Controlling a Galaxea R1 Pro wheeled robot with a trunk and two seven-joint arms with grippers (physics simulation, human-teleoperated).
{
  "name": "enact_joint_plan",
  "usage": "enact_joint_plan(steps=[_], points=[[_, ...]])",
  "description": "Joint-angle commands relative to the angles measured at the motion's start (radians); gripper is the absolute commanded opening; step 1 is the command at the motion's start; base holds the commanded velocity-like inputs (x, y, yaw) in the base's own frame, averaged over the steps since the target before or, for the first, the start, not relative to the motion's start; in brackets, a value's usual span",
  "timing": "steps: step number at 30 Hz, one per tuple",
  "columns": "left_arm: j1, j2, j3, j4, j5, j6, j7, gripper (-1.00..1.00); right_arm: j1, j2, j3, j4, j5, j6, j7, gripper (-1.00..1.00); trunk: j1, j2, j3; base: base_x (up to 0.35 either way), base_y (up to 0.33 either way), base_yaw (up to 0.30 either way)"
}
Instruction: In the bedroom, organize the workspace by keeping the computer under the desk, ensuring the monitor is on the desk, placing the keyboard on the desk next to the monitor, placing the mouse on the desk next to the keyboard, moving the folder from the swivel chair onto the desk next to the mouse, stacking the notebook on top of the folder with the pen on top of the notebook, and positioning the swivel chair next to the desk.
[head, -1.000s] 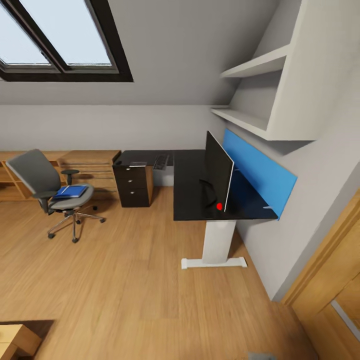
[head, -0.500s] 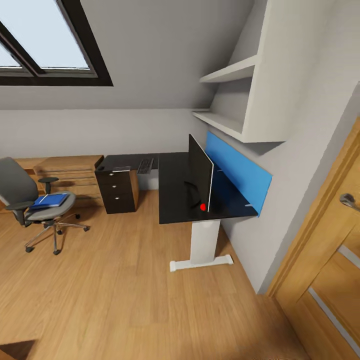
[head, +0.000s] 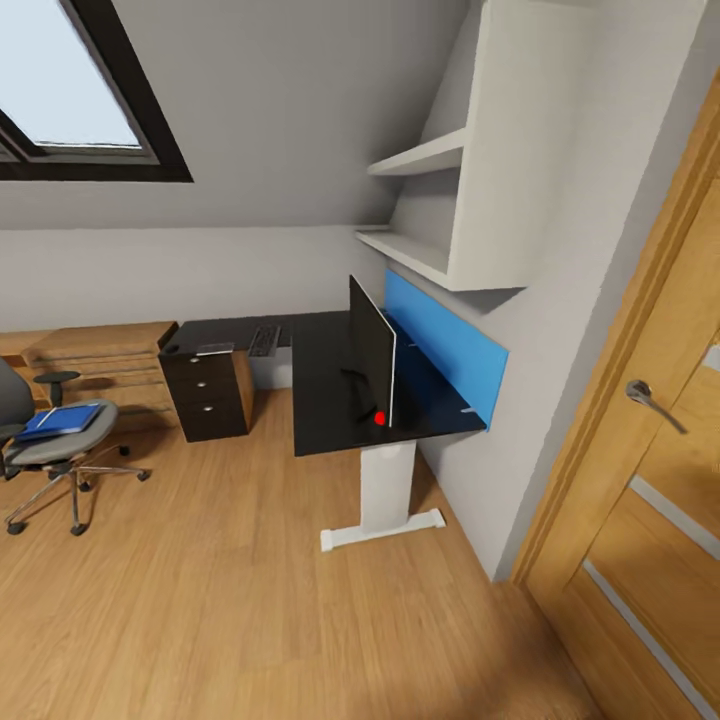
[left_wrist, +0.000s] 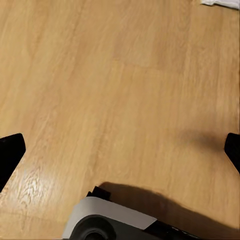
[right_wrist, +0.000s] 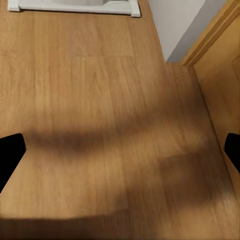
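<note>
The desk (head: 320, 385) with its glossy black top stands against the right wall. The monitor (head: 372, 350) stands upright on it in front of the blue back panel. The keyboard (head: 265, 340) lies on the desk's far wing, and a small greyish notebook (head: 215, 348) lies beside it over the drawer unit. At the left edge is the swivel chair (head: 40, 450), apart from the desk, with the blue folder (head: 60, 418) flat on its seat. My left gripper (left_wrist: 120, 150) and right gripper (right_wrist: 120, 150) both hang open over bare wooden floor.
An oak door (head: 640, 470) with a lever handle fills the right side. White wall shelves (head: 420, 160) hang above the desk. Low wooden shelving (head: 100, 360) runs along the back wall. The desk's white pedestal foot (head: 385, 530) rests on the floor. Open floor lies between me and the desk.
The whole picture has shifted left, so the camera has turned right. The door now takes up more of the right side. Desk, monitor and chair have not moved.
</note>
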Motion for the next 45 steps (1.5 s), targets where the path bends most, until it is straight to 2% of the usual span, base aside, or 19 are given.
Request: enact_joint_plan(steps=[1, 4, 10, 19, 25, 29, 35, 45], points=[[0.001, 0.001, 0.009, 0.003, -0.032, -0.019, -0.002, 1.0, -0.001, 0.001, 0.006, 0.002, 0.011, 0.001, -0.011, 1.0, 0.001, -0.002, -0.001, 0.0, 0.0, -0.076], [0.003, 0.005, 0.009, 0.006, -0.059, -0.036, 0.0, 1.0, 0.0, 0.003, 0.005, 0.001, 0.016, 0.006, -0.012, 1.0, 0.001, -0.002, 0.0, 0.0, 0.0, -0.038], [0.004, 0.017, 0.009, 0.007, -0.07, -0.043, 0.002, 1.0, 0.0, 0.009, 0.005, 0.002, 0.017, 0.008, -0.012, 1.0, 0.001, -0.002, 0.001, -0.031, 0.024, -0.009], [0.004, 0.02, 0.012, 0.007, -0.071, -0.03, 0.006, 1.0, 0.0, 0.027, 0.003, 0.002, 0.015, 0.012, -0.012, 1.0, 0.001, -0.002, 0.001, -0.124, 0.223, 0.139], [0.004, 0.02, 0.013, 0.006, -0.07, 0.053, 0.002, 1.0, 0.0, 0.03, 0.003, 0.001, 0.015, 0.021, -0.011, 1.0, 0.001, -0.002, 0.001, -0.023, 0.319, 0.243], [0.003, 0.02, 0.014, 0.006, -0.068, 0.073, 0.0, 1.0, 0.0, 0.028, 0.004, 0.001, 0.015, 0.044, -0.01, 1.0, 0.001, -0.002, 0.001, -0.005, 0.331, 0.256], [0.003, 0.02, 0.016, 0.006, -0.065, 0.081, -0.001, 1.0, 0.0, 0.027, 0.005, 0.0, 0.015, 0.058, -0.01, 1.0, 0.001, -0.002, 0.0, 0.007, 0.337, 0.184], [0.003, 0.022, 0.015, -0.001, -0.066, 0.081, -0.002, 1.0, 0.0, 0.024, 0.005, -0.002, 0.016, 0.06, -0.008, 1.0, 0.001, -0.002, -0.001, 0.154, 0.302, 0.029]])
